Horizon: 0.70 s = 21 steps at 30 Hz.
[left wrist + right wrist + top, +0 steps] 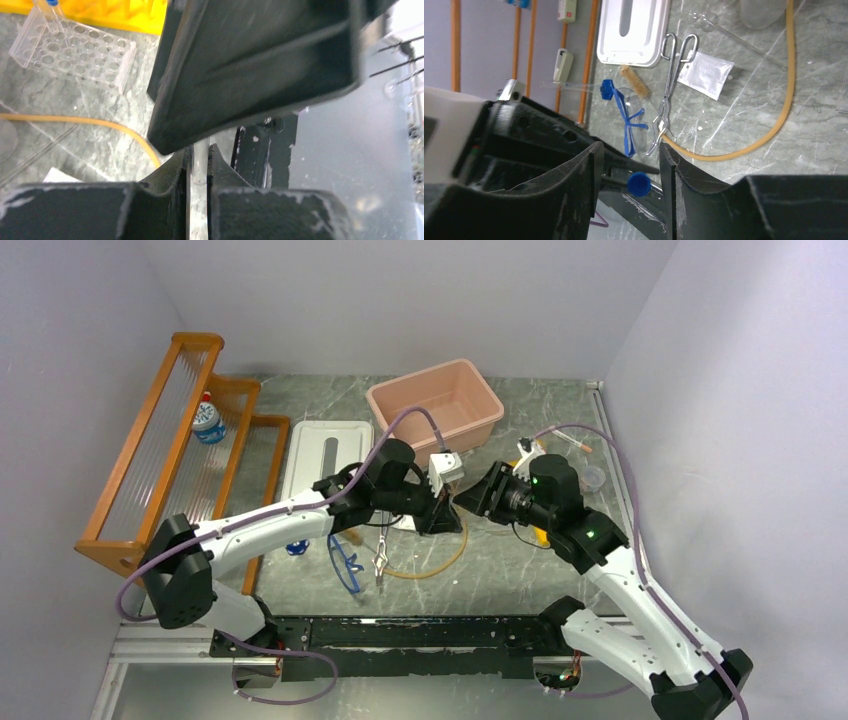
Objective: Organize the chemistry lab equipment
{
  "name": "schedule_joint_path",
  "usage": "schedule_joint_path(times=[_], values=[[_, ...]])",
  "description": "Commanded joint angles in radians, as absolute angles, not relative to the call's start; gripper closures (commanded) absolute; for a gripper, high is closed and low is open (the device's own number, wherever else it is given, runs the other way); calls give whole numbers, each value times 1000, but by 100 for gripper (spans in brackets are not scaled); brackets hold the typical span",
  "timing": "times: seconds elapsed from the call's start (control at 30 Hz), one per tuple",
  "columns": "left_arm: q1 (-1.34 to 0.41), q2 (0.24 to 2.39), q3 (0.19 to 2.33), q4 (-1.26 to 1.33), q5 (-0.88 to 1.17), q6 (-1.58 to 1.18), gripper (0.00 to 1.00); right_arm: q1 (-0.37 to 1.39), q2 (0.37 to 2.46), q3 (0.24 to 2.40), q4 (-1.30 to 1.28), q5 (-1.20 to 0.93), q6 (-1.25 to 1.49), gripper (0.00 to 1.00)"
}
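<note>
The left gripper (200, 156) is clamped on the clear body of a blue-capped tube (199, 165), which sits pinched in the narrow slot between its two fingers. The right gripper (630, 150) meets it tip to tip above the middle of the table (520, 575). Its fingers are spread, and the tube's blue cap (639, 183) sits in the gap between them (a sliver of space shows on either side of the cap, so no contact can be made out). Beyond the fingers in the right wrist view, the blue-framed safety glasses (631, 120) lie on the grey veined tabletop just beside the metal forceps (669, 95). The forceps' ring handles point toward a white tray (634, 30), and their tips lie at the tan rubber tube (774, 120), which curves away in a long loop. A white packet (706, 75) lies just beside the forceps' handles, on the side away from the glasses, and a small brush (634, 80) lies between the tray and the glasses. The left wrist view shows a clear rack (70, 47) with rows of holes, near another stretch of the tan tube. From above, a pink tub (435, 405) stands at the far side of the table behind both grippers, and the orange shelf (170, 450) runs along the left wall.
</note>
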State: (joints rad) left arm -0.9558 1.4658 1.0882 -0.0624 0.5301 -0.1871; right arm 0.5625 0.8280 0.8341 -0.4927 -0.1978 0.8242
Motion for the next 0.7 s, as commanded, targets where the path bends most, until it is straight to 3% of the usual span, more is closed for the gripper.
schedule_joint_path(times=[0.0, 0.13, 0.37, 0.67], values=[[-946, 1422, 1135, -240, 550, 27, 95, 567, 792, 905, -585, -216, 784, 53], [-930, 1402, 1163, -317, 542, 91, 95, 566, 786, 930, -613, -232, 768, 62], [-916, 1388, 1185, -365, 568, 124, 95, 566, 793, 943, -632, -303, 730, 55], [-915, 1400, 1182, -363, 586, 128, 95, 567, 815, 930, -585, -335, 729, 61]])
